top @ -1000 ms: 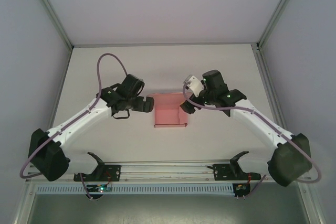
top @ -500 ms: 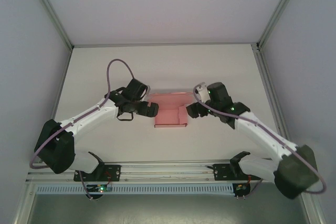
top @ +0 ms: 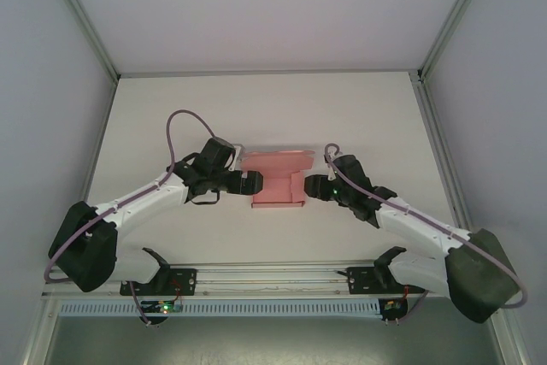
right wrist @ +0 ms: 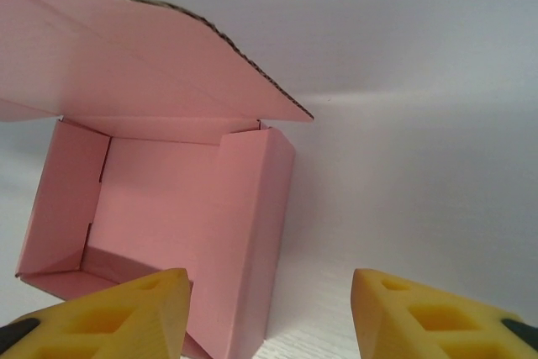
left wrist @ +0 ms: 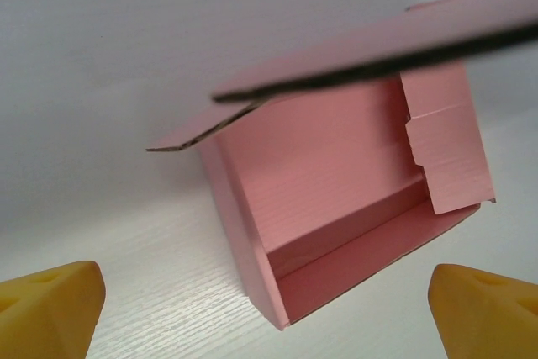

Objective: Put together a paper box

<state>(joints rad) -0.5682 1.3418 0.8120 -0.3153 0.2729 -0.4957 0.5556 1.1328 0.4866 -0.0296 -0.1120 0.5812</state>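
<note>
Midway across the table (top: 359,117), between the two arms, sits the box (top: 275,179): a shallow pink tray with its walls up and its mouth open to the top. Its lid stands raised along the far edge, the cut cardboard edge showing dark in the left wrist view, where the box (left wrist: 336,199) lies ahead with a narrow flap folded in against its far end wall. From the right wrist the box (right wrist: 168,208) shows its floor, three inner walls and the lid slanting up and away.

Just beside the box's left end is the left gripper (top: 250,181), low over the table. Its jaws stand wide apart, with the yellow pads (left wrist: 50,308) at the two lower corners of its view and the near corner of the box between them, untouched by either; the left gripper (left wrist: 267,313) holds nothing.

At the box's right end is the right gripper (top: 314,185). Its jaws are apart and straddle the right side wall: one pad (right wrist: 109,317) lies over the tray side and the other is off on the bare table, clear of the wall. I cannot tell whether the inner pad touches the card. The right gripper (right wrist: 269,317) is not clamped on it.
</note>
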